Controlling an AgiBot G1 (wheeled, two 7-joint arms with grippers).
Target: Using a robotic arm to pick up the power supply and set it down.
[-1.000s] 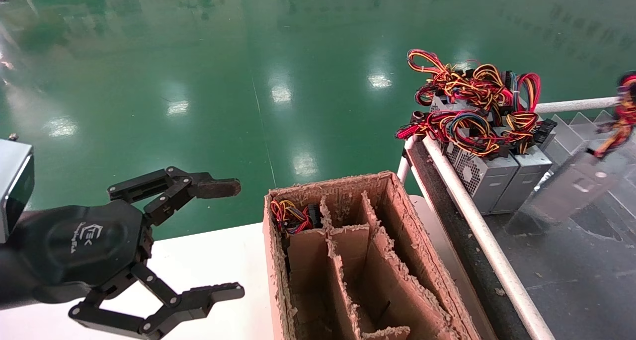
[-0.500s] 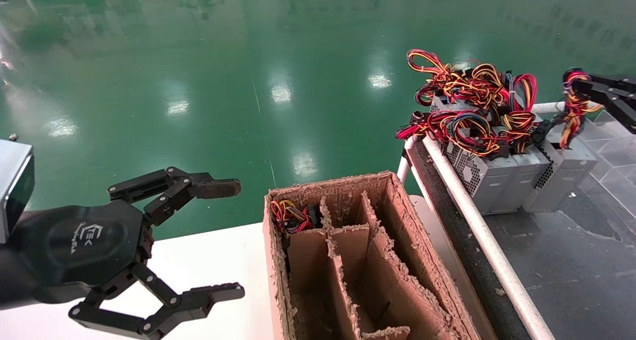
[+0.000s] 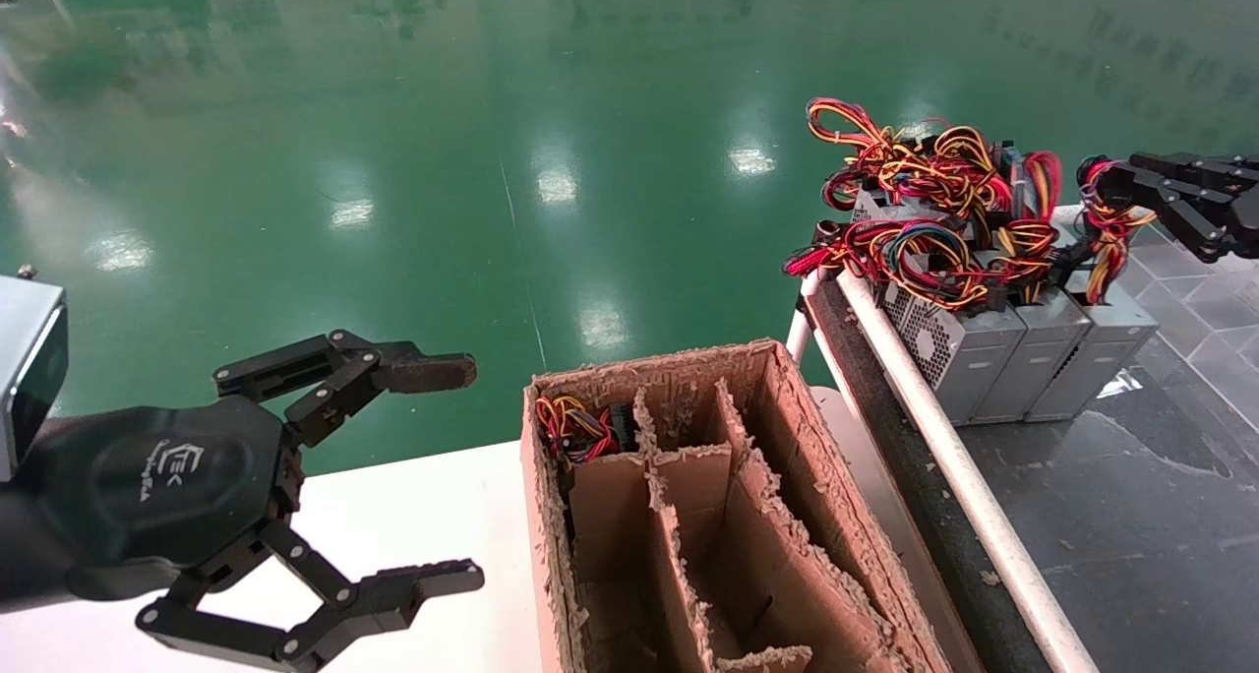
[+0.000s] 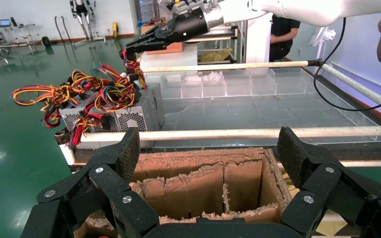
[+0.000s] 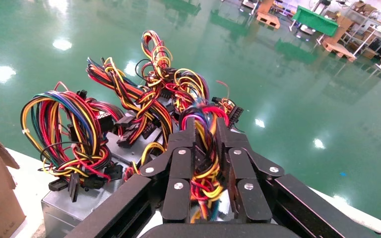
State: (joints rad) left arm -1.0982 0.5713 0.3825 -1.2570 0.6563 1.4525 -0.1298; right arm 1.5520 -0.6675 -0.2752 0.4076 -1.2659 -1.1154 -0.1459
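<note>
The power supply (image 3: 1097, 358), a small grey metal box, stands on the dark belt (image 3: 1141, 516) at the right, close against two look-alike units. Its tied bundle of red, yellow and black wires (image 3: 1107, 230) rises from its top. My right gripper (image 3: 1102, 181) is shut on that bundle; in the right wrist view the wires (image 5: 206, 111) are pinched between the two fingers of the right gripper (image 5: 206, 124). The left wrist view shows this arm far off, its right gripper (image 4: 129, 49) above the row of units. My left gripper (image 3: 467, 471) hangs open and idle at lower left.
Two grey units (image 3: 959, 353) with tangled wires, some blue (image 3: 925, 250), stand beside a white rail (image 3: 944, 437). A worn cardboard box (image 3: 787, 575) with dividers sits in the middle, one wired unit (image 3: 580, 427) in its back left cell. Clear plastic trays (image 4: 228, 84) lie behind.
The right gripper has carried the power supply in from the far right and down; the box now rests squarely beside the two other units. The left arm has not moved.
</note>
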